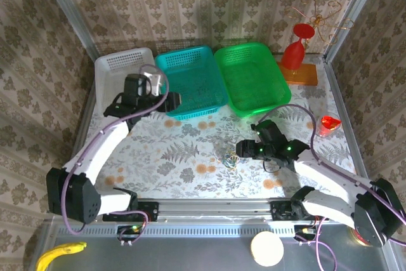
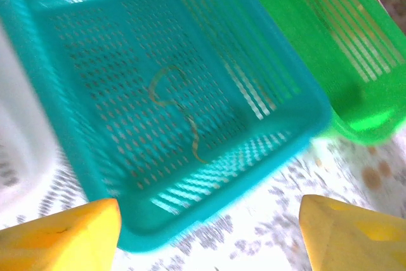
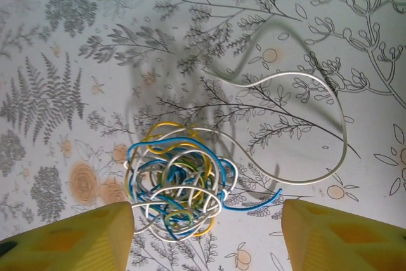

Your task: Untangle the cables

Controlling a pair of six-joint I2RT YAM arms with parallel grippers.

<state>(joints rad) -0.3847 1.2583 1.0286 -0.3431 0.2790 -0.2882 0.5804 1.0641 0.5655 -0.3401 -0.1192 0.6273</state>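
Checking my right wrist camera first: the tangle of cables [image 3: 177, 188] lies on the floral table cover [image 3: 76, 93], a tight knot of blue, yellow and white strands, low in the view and nearer the left-hand finger. One white cable [image 3: 346, 144] swings out of the knot in a wide loop to the right, and a blue end [image 3: 260, 202] pokes out toward the other finger. My right gripper [image 3: 206, 239] is spread, with its yellow fingers [image 3: 70, 239] on either side of the knot's lower edge and nothing clamped. I can't tell if a finger touches the strands. In the top view the knot sits mid-table, right at that gripper's tip and well apart from the baskets. My left gripper [image 2: 209, 239] is released too, fingers wide with nothing between them, hanging above the near rim of the teal basket [image 2: 158, 226]. A single thin brown-yellow wire [image 2: 189, 125] lies curled on that basket's perforated floor. The green basket [image 2: 330, 42] stands just beside the teal one on the right, and the white basket [image 2: 19, 144] is on its left.
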